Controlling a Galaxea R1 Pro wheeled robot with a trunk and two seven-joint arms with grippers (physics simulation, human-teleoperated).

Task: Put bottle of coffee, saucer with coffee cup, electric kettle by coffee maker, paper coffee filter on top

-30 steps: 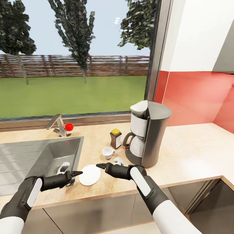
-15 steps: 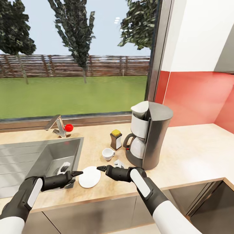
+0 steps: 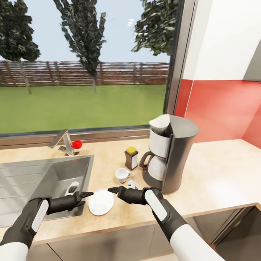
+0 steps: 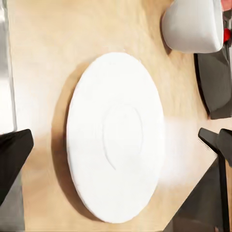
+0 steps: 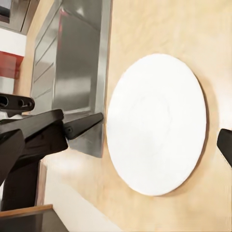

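While I am looking down from the head view, the saucer (image 3: 101, 202) is lying flat on the countertop (image 3: 217, 174), a plain white disc between my left gripper (image 3: 88, 194) and right gripper (image 3: 110, 189), near the front edge. The sink (image 3: 43, 177) is bordering it on my left; the coffee cup (image 3: 122, 174), coffee bottle (image 3: 131, 158) and coffee maker (image 3: 168, 152) are standing behind. In the left wrist view, the saucer (image 4: 113, 137) is sitting between wide-spread fingertips, nothing held, the cup (image 4: 192, 25) apart. In the right wrist view, the saucer (image 5: 157, 123) is lying beside the sink wall (image 5: 79, 72); I cannot tell this gripper's spread.
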